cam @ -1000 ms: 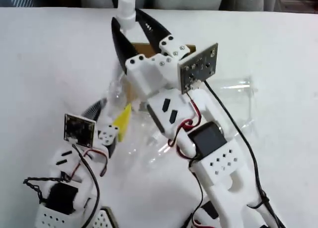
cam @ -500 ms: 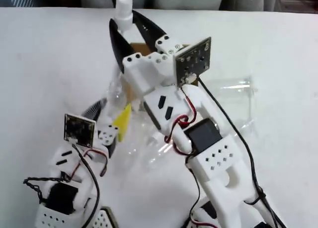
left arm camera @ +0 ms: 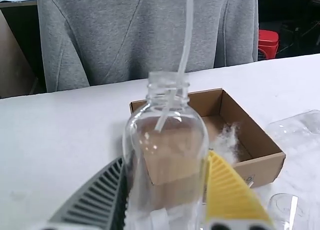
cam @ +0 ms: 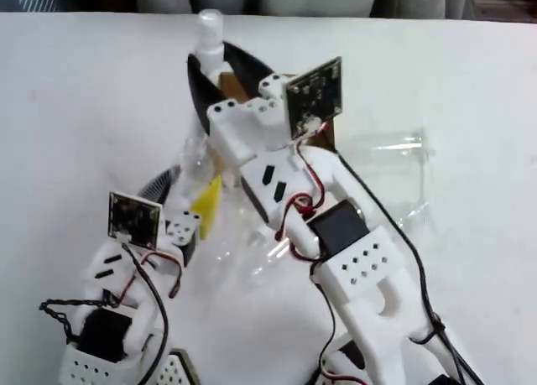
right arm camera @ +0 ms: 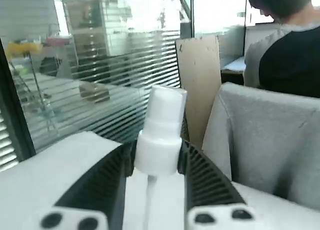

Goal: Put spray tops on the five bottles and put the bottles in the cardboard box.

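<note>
The step in hand was the capping of one bottle, with boxing to follow. The left pincer [left arm camera: 165, 192] was clamped on a clear bottle [left arm camera: 166, 140], held upright just in front of the cardboard box [left arm camera: 245, 125] on the arms' side, with one ribbed grey finger and one ribbed yellow finger pressing its body below the rounded shoulders. Above it the right pincer [right arm camera: 156, 157] gripped the white spray top [right arm camera: 159, 135] by its collar between two black ribbed fingers, and the thin translucent dip tube [left arm camera: 186, 34] hung down from it – its end was already inside the bottle's open threaded neck. The next move probably called for lowering the top straight down so the collar met the threads, then twisting or pressing it home while the left pincer kept the bottle from turning. The tube looked limp and slightly bent, so any sideways drift could have snagged it on the rim. The bottle looked like thin, glossy plastic, smooth and liable to slip or dent under a hard squeeze. The box was shallow, of plain brown card with an open top, and something white and fluffy lay inside. A clear moulded plastic tray [cam: 394, 171] lay flat on the white bench [left arm camera: 60, 130] just beside the box – glassy and hard to pick out.
</note>
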